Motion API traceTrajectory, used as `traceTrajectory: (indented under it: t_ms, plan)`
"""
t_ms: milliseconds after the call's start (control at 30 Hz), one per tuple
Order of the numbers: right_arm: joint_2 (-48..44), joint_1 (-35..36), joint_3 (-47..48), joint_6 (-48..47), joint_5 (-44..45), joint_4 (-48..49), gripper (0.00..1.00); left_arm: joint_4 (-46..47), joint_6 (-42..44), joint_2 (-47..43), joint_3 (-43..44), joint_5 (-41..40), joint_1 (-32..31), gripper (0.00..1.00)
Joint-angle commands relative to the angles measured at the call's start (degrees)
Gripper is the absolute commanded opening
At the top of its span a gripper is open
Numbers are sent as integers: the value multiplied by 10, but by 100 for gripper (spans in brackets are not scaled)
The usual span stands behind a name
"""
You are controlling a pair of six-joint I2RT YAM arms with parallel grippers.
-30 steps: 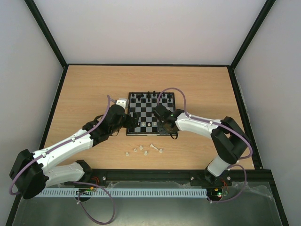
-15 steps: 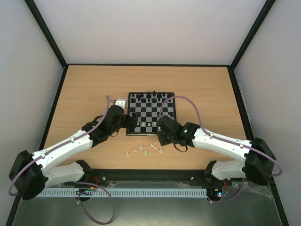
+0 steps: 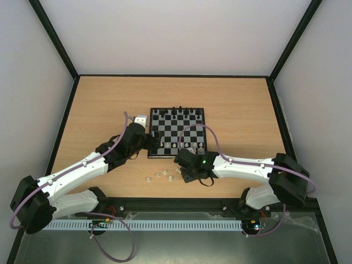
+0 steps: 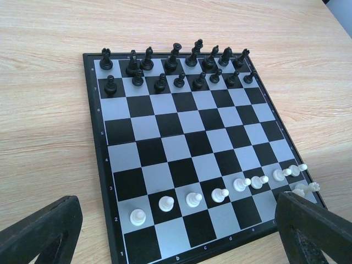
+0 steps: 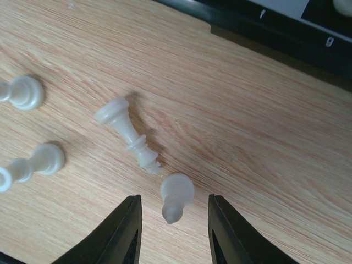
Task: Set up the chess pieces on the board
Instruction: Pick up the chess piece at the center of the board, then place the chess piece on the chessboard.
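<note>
Since the earlier frame the right hand (image 3: 180,166) has left the board (image 3: 177,133) and swung back toward the near edge of the worktop (image 3: 110,104). It is now at the loose pale chess pieces (image 3: 158,175) lying between the board and that edge. The left hand (image 3: 149,144) has not shifted from the board's near left corner.

From the left wrist, that hand's fingers (image 4: 41,234) stand wide apart, with only the board below them. Black pieces (image 4: 179,69) fill the two far rows. A line of pale pawns (image 4: 193,199) stands on the second row from the near side, and one more pale piece (image 4: 306,188) sits by the near right corner square, seemingly tilted.

From the right wrist, the fingers (image 5: 125,231) are narrowly parted on either side of a small upright piece (image 5: 176,199), with a gap on each side. A taller piece (image 5: 127,136) lies just beside it, crown end close.

The step in hand looks like fetching the next pale piece. The next move calls for closing on the small piece alone without nudging its taller neighbour. It then has to be lifted, carried to an empty square on the nearest row and set down.
</note>
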Motion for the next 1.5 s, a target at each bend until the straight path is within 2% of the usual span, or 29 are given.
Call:
traceTrajectory:
  t_ms: [0,400,633,767,967,1167,1467]
  plan:
    - [22,6,5,14,11,-14,34,3,-3,-13,-6,-10,3,99]
    - [52,6,12,9,12,-8,23,3,-3,-16,-7,-7,3,99]
    - [56,6,23,5,21,-13,11,3,-3,-17,-6,-8,3,99]
    - [39,1,51,0,61,-47,11,3,-3,-17,-6,-7,3,99]
    - [30,-51,100,-43,78,-73,11,3,-3,-21,-8,-6,3,99]
    - [70,-107,133,-86,59,-63,11,2,-4,-24,-7,-5,3,99]
    - [136,-140,156,-111,33,-40,11,2,-4,-26,-7,-3,3,99]
